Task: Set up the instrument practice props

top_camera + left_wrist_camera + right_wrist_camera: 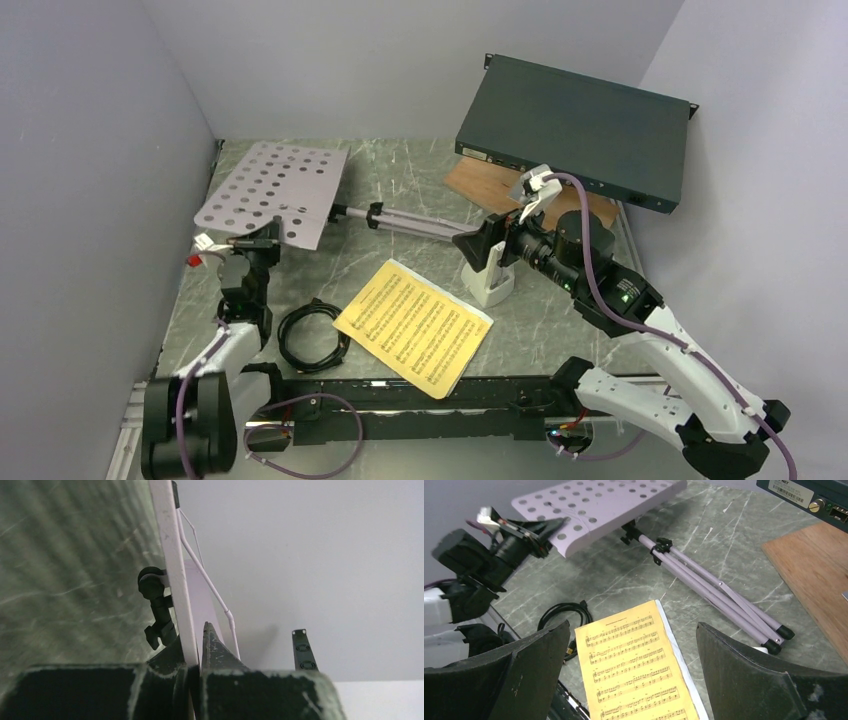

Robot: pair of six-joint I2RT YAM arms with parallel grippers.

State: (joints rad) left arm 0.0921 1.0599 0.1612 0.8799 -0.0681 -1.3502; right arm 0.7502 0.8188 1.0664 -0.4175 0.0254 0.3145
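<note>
Pale grey perforated music stand on silver tripod [272, 185] is being lifted at ten o'clock from the green marbled worktop [400, 170], the left pincer [268, 240] pinching its plate's near edge. The right pincer [485, 245] is hovering spread wide over the small white pyramid-shaped metronome [490, 285] at three o'clock. Yellow printed sheet-music pages [413, 327] are lying at six o'clock.

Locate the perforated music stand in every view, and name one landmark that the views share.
Top external: music stand, upper left, being lifted.
Left wrist: edge-on pale strip rising from bottom centre.
Right wrist: top centre, perforated face up.
Shared landmark: left gripper pinching its edge.
</note>
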